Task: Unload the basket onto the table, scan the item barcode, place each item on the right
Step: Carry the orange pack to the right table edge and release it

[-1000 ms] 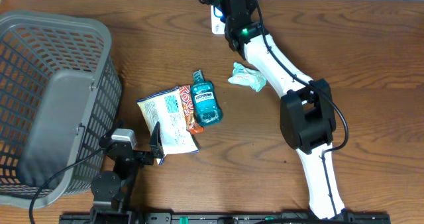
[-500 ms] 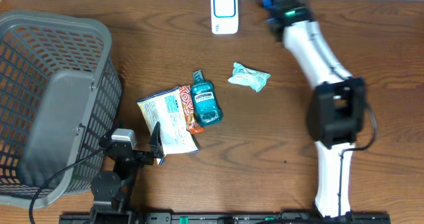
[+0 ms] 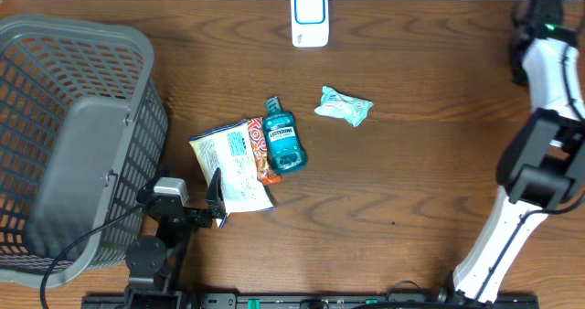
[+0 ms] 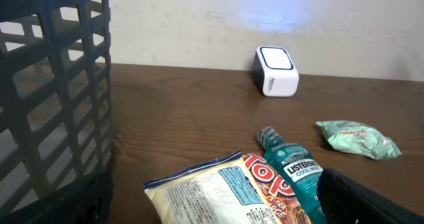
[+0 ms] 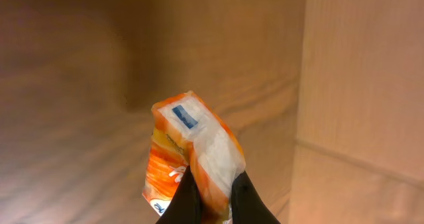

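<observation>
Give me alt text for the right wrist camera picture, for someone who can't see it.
The right pincer is shut on an orange and white packet with a small blue label, held in the middle of the frame. Behind it is a brown wooden surface, with a paler panel along the right side.

I count one basket (image 3: 84, 24), one scanner (image 3: 310, 15), one bottle (image 3: 282, 141) and one green packet (image 3: 344, 106) on the tabletop (image 3: 411, 181). Beside the bottle I see two snack bags: a white bag (image 3: 228, 163) and a red bag (image 3: 264, 165). My right wrist view adds one orange packet (image 5: 189, 154), making four wrapped items. Overhead shows two arms: left arm (image 3: 155, 245), right arm (image 3: 551, 76).
</observation>
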Motion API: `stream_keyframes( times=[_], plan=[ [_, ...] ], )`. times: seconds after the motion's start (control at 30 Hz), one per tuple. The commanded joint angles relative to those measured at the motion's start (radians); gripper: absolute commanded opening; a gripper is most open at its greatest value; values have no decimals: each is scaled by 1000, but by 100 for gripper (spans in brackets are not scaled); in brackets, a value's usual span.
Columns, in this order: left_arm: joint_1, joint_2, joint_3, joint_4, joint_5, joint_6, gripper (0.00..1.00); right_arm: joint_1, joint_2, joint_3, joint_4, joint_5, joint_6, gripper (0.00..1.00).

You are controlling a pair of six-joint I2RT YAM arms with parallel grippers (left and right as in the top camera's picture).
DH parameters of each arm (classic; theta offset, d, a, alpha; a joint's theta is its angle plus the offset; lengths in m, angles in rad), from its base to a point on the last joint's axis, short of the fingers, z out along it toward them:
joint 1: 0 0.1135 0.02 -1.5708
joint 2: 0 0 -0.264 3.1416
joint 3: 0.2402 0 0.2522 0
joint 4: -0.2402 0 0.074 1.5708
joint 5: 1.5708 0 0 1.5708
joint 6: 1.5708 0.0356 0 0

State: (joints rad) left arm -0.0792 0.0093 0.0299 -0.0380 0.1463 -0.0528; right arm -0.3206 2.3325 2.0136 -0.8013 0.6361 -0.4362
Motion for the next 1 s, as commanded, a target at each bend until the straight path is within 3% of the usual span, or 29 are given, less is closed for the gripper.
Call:
stream_keyframes(
  times=[0.0, 0.17, 0.3, 0.33, 0.37, 0.5, 0.67, 0.77, 0.97],
  plan=[
    [5, -5, -26, -17, -2, -5, 98, -63, -38, -21, -2, -26, 103, 1],
    [5, -5, -26, -17, -2, -5, 98, -142, -38, -21, 4, 2, 216, 17],
    [5, -5, -26, -17, -2, -5, 98, -161, -43, -19, 1, 42, 306, 48],
    [5, -5, -26, -17, -2, -5, 98, -161, -48, -19, 0, 40, 325, 65],
    [5, -5, -26, -17, -2, -5, 98, -159, -55, -19, 0, 34, 343, 73],
    [5, -5, -26, -17, -2, -5, 98, -139, -104, -19, -1, -54, 386, 98],
    [5, -5, -26, -17, -2, -5, 98, -85, -197, -19, -40, -389, 407, 99],
    [5, -5, -26, -17, -2, -5, 98, -29, -252, -19, -94, -705, 414, 99],
    [5, -5, -26, -17, -2, -5, 98, 100, -254, -20, -212, -1027, 466, 99]
  ],
)
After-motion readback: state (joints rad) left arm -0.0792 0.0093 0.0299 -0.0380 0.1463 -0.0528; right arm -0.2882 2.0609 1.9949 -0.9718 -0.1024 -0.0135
